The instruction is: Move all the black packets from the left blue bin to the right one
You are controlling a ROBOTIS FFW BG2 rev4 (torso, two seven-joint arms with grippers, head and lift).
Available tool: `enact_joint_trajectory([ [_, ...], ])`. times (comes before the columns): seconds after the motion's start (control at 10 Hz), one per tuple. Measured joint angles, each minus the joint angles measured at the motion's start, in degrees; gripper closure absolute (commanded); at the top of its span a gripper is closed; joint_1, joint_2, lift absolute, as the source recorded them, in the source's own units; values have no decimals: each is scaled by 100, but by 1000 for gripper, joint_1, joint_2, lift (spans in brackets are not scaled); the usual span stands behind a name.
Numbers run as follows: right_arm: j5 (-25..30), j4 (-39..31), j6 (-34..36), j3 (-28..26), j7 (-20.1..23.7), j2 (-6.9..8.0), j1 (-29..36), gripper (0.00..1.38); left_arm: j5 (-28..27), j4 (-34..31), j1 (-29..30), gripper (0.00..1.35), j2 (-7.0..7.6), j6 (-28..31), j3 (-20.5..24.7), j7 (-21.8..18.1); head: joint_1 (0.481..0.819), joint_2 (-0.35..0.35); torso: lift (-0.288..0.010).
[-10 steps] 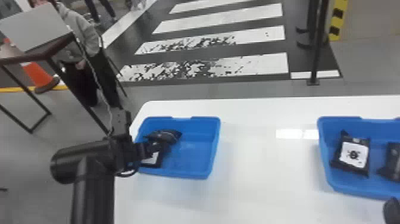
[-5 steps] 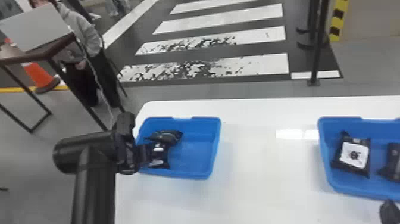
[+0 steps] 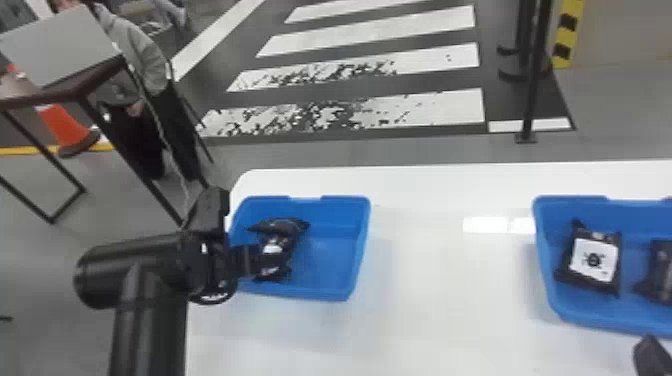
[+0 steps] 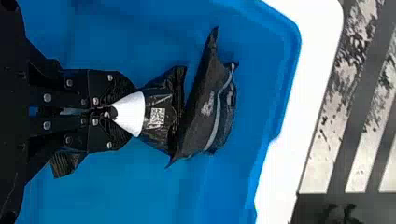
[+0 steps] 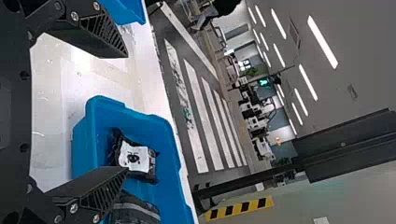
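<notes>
A black packet (image 3: 274, 252) is clenched between the two fingers of the left hand (image 3: 252, 260), inside the left blue bin (image 3: 327, 257) at the end of a white tabletop (image 3: 445, 305). The bin's left side is crossed by the black arm. The packet's white label is pinched at the fingertips, and a small printed code is shown on the black wrapping just past them. Whether the packet is lifted off the bin's floor cannot be told. Against its far end, a second black packet (image 3: 282, 226) is seen, marked by a pale stripe and lying toward the bin's far wall.

Across the tabletop, well apart, two more packets are held by the right blue bin (image 3: 575, 312). A white label printed with a black, bug-like figure is borne by the left one (image 3: 595, 260); the other dark packet (image 3: 660, 272) is cut off by the edge of the head view.

The right hand (image 3: 649, 350) is stationed at the near side of the right bin. In the right wrist view, the fingers of the right hand (image 5: 125, 112) are seen spread wide, with nothing grasped between them.

Beyond the tabletop, the floor is crossed by worn white crosswalk stripes (image 3: 420, 110), with an orange cone (image 3: 62, 125) placed off to the left.
</notes>
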Motion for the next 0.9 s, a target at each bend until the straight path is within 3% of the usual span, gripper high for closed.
enact_joint_trajectory([
  [0.2,-6,-1,15,10,54,-4,-53,173,466,-1120,622,1211,-90,-51,46,-125,695,292,-138],
  [0.5,-139,-52,142,13,240,-4,-200,173,1105,-2920,1754,1211,-327,-580,-27,-291,695,205,-138],
  [0.7,-199,-139,451,50,575,-27,-487,173,1286,-3589,2090,1211,-354,-835,-449,-415,695,154,-138],
  [0.9,-284,-173,901,167,883,-71,-869,173,1502,-3761,2169,1211,-361,-966,-977,-435,695,98,-138],
])
